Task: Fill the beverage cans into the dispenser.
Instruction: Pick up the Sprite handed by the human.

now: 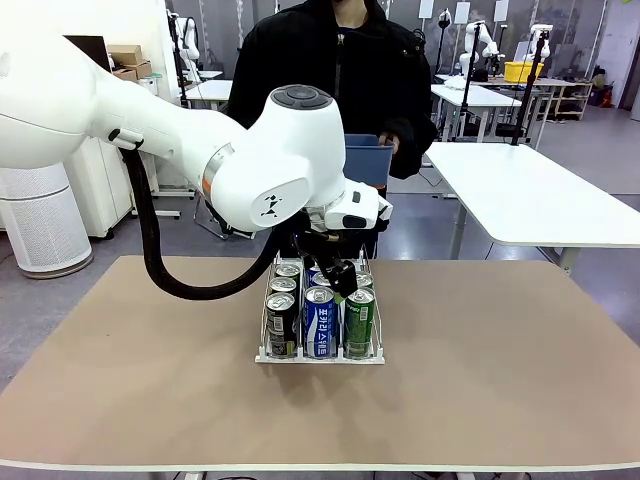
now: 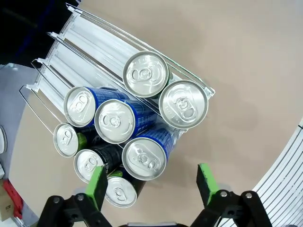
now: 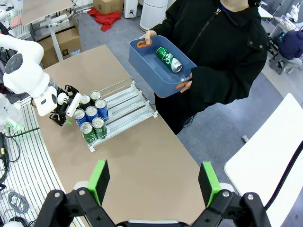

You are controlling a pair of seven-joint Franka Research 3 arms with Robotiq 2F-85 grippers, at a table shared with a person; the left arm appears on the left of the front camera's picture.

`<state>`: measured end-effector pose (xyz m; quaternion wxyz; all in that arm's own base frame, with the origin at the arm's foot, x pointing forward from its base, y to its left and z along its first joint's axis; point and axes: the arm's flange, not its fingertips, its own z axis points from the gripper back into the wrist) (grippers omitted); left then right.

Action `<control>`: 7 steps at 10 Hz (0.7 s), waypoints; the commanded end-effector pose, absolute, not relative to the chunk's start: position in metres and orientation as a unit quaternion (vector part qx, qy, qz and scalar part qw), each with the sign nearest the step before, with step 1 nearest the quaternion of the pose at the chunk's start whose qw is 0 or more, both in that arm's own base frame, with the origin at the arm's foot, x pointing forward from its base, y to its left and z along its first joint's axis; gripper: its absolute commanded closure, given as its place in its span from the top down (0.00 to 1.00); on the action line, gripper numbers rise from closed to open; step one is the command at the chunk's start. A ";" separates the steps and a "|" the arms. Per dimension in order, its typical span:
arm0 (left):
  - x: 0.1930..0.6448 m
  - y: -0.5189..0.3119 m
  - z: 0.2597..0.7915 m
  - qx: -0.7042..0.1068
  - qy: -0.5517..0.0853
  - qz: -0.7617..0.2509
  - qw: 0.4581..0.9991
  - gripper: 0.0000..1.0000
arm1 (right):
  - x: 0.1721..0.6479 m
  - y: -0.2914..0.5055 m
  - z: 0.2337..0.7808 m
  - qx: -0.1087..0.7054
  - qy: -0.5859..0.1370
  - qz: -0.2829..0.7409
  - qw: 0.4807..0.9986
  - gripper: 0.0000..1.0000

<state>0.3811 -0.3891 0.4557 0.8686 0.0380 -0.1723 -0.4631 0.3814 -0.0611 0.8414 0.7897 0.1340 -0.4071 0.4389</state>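
The beverage cans (image 2: 116, 121) have bare metal tops with a bright, finely brushed sheen. Their printed bodies are glossy (black, blue and green coats alike). The dispenser (image 2: 90, 52) combines thin, shiny metal wire dividers with smooth white plastic lanes. The table (image 1: 500, 350) has a smooth, matt tan top without glare. The blue tub (image 3: 154, 71) is smooth moulded plastic with a dull satin finish. The left arm (image 1: 290, 160) has a glossy white plastic shell and a ribbed black hose (image 1: 150, 250). The left gripper (image 2: 152, 166) and the right gripper (image 3: 154, 163) have matt black fingers with matt green pads (image 3: 100, 179). The person's jacket (image 3: 222, 42) is matt black cloth.
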 end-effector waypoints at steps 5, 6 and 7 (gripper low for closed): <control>0.352 -0.343 0.550 0.052 -0.160 -0.525 0.835 1.00 | 0.381 -0.060 0.841 0.135 -0.407 0.440 0.789 1.00; 0.343 -0.334 0.578 0.048 -0.162 -0.534 0.828 1.00 | 0.381 -0.060 0.841 0.135 -0.407 0.440 0.789 1.00; 0.336 -0.322 0.603 0.054 -0.162 -0.543 0.822 1.00 | 0.381 -0.060 0.841 0.135 -0.407 0.440 0.789 1.00</control>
